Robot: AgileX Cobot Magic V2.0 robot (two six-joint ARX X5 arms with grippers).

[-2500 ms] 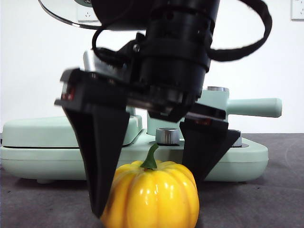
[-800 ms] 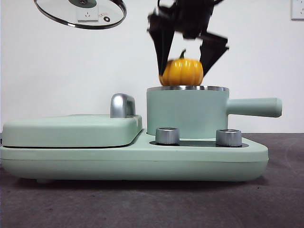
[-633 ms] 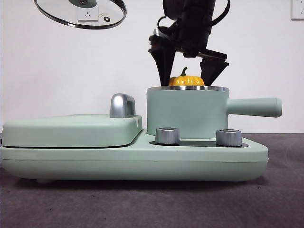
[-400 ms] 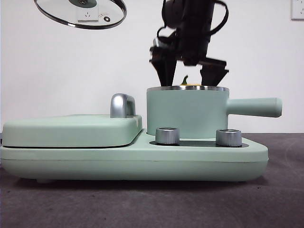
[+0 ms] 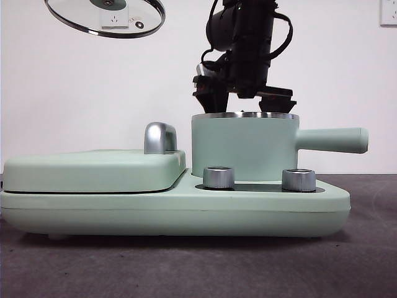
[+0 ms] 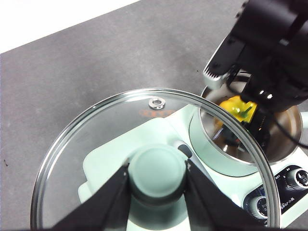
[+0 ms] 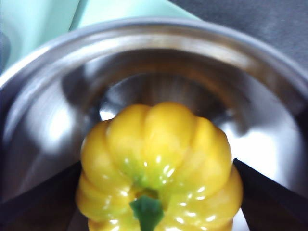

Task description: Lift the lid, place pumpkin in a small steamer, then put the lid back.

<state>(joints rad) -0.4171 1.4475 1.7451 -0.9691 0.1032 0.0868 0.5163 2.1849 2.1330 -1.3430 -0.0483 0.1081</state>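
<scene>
Front view: dark table [image 5: 186, 267], white wall [image 5: 93, 87].

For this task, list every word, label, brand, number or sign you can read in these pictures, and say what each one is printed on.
No text can be read in these pictures.
Reddish print on the lid, beside its steam hole: too blurred to read.
Small markings around the control knobs on the cooker base: too small to read.
The pumpkin and the small steamer: no print seen.

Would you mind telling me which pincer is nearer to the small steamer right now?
The right pincer: it reaches down into the small steamer, around the pumpkin. The left pincer holds the lid high, off to the side.
</scene>
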